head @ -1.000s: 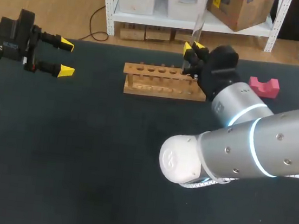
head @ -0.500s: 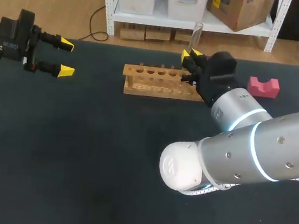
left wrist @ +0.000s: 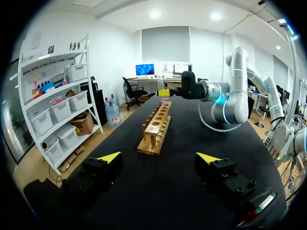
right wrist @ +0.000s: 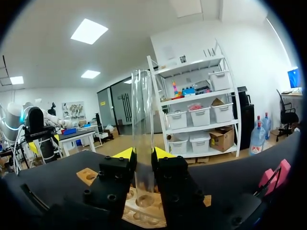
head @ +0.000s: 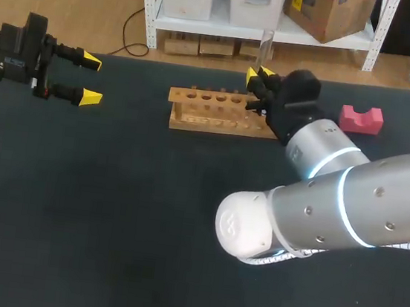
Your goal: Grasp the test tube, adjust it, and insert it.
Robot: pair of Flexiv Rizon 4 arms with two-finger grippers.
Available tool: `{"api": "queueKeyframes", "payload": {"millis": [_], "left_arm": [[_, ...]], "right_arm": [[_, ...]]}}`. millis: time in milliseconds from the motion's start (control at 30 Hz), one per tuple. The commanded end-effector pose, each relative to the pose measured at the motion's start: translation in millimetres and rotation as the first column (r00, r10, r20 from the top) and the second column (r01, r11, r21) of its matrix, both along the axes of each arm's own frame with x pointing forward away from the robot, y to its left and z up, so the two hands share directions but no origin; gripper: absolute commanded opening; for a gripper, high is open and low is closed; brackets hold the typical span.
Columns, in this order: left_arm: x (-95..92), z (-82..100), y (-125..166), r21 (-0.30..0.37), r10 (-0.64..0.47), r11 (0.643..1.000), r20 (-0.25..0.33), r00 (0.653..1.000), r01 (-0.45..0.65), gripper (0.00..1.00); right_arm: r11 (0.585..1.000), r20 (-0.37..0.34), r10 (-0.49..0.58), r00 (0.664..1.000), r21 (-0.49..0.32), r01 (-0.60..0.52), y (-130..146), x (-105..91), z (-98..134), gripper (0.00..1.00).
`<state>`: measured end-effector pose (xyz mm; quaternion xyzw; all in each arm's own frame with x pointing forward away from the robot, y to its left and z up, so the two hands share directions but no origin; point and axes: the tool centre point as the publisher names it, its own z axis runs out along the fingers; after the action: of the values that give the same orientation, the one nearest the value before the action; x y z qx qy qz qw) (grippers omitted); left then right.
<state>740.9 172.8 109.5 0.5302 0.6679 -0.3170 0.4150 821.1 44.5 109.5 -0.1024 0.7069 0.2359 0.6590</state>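
Over the rack (head: 221,113), the right gripper (head: 259,74) holds the tube (head: 264,48) tight, but a tilt could make it miss the hole

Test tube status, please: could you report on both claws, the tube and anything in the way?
Right claw shut on test tube, upright over end of rack. Left claw open, empty, well clear. No obstruction seen.

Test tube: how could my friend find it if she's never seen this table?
Find the wooden rack with a row of holes, on the far side of the dark table. At its right end, the right gripper holds the test tube upright over it. It is the only see-through thing there.
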Motion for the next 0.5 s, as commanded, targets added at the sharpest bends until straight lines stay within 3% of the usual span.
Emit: {"api": "queueKeyframes", "payload": {"millis": [33, 500], "left_arm": [[0.3, -1.3, 1.1, -0.004, -0.002, 1.000, 0.003, 1.000, 0.002, 1.00], [0.3, -1.3, 1.1, -0.004, -0.002, 1.000, 0.003, 1.000, 0.002, 1.00]], "right_arm": [[1.000, 0.000, -0.005, 1.000, 0.004, 0.005, 1.1, -0.9, -3.9, 0.00], [1.000, -0.014, -0.023, 1.000, 0.011, 0.023, 2.1, -3.7, -13.1, 0.00]]}}
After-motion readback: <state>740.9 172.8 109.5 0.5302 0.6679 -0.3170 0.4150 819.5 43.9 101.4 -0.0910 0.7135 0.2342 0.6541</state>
